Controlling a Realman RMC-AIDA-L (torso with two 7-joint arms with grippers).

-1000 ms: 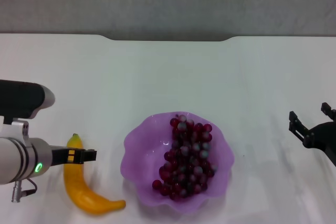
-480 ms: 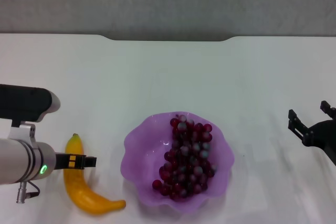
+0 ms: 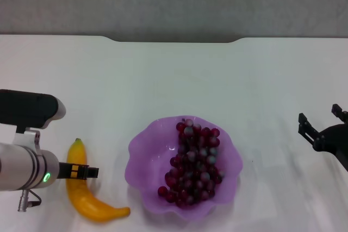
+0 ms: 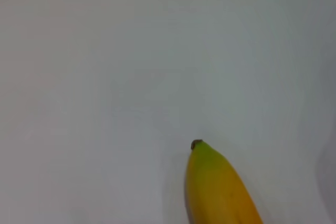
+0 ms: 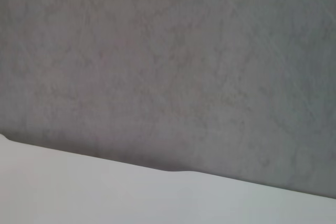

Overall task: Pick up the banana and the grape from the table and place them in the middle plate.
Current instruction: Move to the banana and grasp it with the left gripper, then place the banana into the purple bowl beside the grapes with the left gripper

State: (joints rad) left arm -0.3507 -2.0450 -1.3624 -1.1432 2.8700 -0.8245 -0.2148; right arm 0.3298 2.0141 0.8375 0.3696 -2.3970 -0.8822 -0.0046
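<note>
The white surface (image 3: 163,80) fills most of the head view, its notched far edge running against a grey wall (image 3: 174,1). The right wrist view shows only that wall and a strip of the surface's far edge, with nothing of the task in it.

The middle plate (image 3: 140,153), translucent purple with a wavy rim, sits near the front centre of the surface. The grape (image 3: 193,161) bunch lies inside it, spread along the plate's right half from the far rim toward the near rim. Only the head view shows plate and grapes.

The banana (image 3: 87,202) lies flat on the surface just left of the plate, apart from it, its greenish stem end pointing away from the robot and its body curving toward the plate at the near end. The left wrist view shows what the head view cannot: the stem tip close up, small and dark, on bare surface, with none of the arm's own fingers in the picture.

The left gripper (image 3: 86,171) hangs over the banana's upper half, its dark tip crossing the fruit; whether the jaws are open or closed, I cannot tell, nor whether they touch the banana.

The right gripper (image 3: 324,129) sits at the far right edge, well apart from the plate, jaws spread wide and holding nothing.
</note>
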